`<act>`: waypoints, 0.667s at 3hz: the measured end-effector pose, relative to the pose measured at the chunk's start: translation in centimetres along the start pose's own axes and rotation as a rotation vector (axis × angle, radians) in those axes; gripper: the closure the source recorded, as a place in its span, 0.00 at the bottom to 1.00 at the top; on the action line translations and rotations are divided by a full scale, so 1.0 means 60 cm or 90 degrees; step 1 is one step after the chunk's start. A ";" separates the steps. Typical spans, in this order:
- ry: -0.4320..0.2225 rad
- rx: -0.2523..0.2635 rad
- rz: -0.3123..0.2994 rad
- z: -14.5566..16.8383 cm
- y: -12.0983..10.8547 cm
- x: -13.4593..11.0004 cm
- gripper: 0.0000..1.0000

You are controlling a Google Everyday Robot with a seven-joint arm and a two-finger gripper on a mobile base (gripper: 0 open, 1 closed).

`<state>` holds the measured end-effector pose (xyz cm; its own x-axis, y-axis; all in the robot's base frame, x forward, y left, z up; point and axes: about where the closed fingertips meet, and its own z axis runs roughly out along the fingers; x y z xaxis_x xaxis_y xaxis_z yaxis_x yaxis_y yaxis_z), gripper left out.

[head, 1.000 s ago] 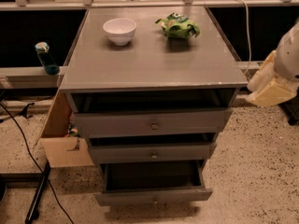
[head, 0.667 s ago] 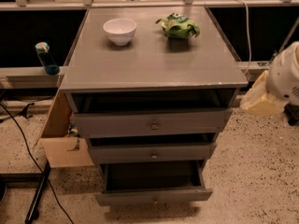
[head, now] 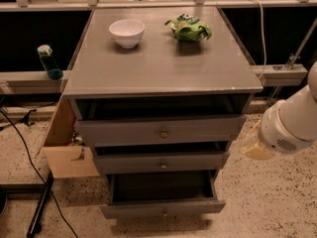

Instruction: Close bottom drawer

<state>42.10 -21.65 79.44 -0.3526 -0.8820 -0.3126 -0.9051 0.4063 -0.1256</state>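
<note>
A grey wooden cabinet (head: 163,71) with three drawers was seen from above and in front, set on a speckled floor (head: 270,202). The bottom drawer (head: 163,208) — the lowest one, with the slimmest front panel — was found pulled well out towards the camera, so that its dark interior was exposed from above; a small round knob (head: 165,212) was seen at the middle of its front. The middle drawer (head: 161,162) and the top drawer (head: 161,131) above it were each drawn out by a smaller amount, and a dark gap was left behind each front. The gripper (head: 255,145) was located to the right of the cabinet, low down, level with the middle drawer only as seen in the picture, just beside the right ends of the upper two drawer fronts and apart from the bottom drawer; it was carried on a thick white arm (head: 292,123) that entered from the right edge. Only a blurred yellowish shape was shown at the arm's end, so whether anything was gripped could not be told, though the gripper was shut. On the cabinet top a white bowl (head: 127,32) was placed at the back left and a crumpled green bag (head: 188,28) at the back right, well apart from each other. A blue bottle (head: 48,62) was stood on a ledge to the left, and a cardboard box (head: 64,152) was set against the cabinet's left side — with a black cable (head: 29,157) trailed across the floor beside it.
</note>
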 end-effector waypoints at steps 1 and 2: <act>-0.001 0.002 -0.001 -0.003 -0.001 -0.002 1.00; -0.006 0.001 0.010 0.029 0.006 0.015 1.00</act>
<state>41.88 -21.89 77.45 -0.3643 -0.8733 -0.3235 -0.8991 0.4204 -0.1221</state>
